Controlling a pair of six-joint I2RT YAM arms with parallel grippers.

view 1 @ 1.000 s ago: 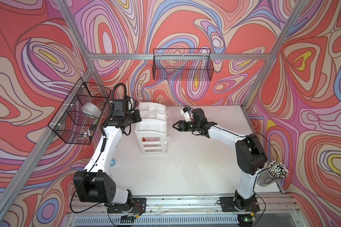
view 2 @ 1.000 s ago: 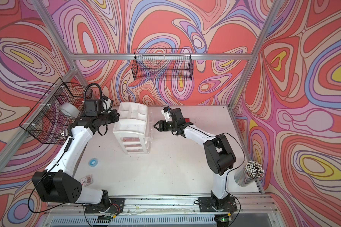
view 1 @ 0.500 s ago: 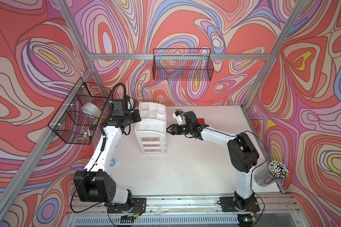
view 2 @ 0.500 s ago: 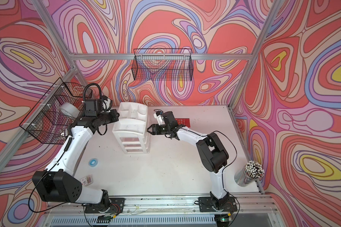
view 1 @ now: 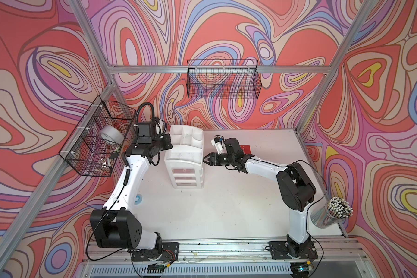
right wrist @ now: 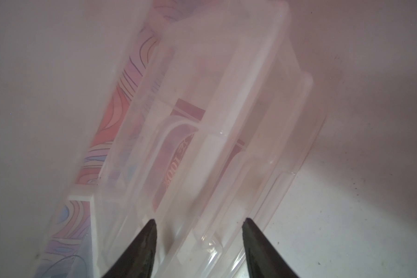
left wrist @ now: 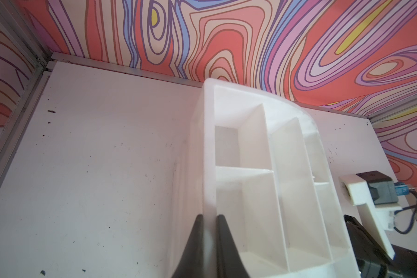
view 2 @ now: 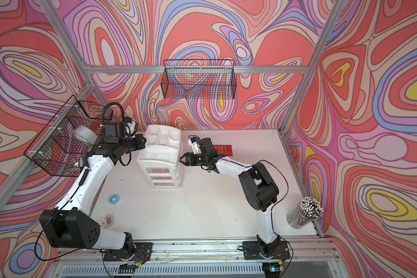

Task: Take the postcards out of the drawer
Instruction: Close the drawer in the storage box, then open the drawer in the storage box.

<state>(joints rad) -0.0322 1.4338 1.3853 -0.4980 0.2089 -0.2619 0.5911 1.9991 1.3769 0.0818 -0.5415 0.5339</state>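
Top view: 1 postcard (view 2: pixel 224 150) outside, left gripper (view 2: pixel 143 142) tight on organizer (view 2: pixel 159 156), right gripper (view 2: pixel 181 159) open.

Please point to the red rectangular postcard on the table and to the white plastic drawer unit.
Red rectangular postcard (view 2: pixel 223 150): in a top view, the middle of its lettered face.
White plastic drawer unit (view 2: pixel 159 157): in a top view, its flat top ledge.

One red postcard (view 2: pixel 225 150) with white lettering lies flat on the table (view 2: pixel 202 204), just right of the white drawer unit (view 1: pixel 183 154). A second postcard (right wrist: pixel 176 166), red and reading "100%", lies flat inside a clear drawer (right wrist: pixel 226 144), visible through the plastic.
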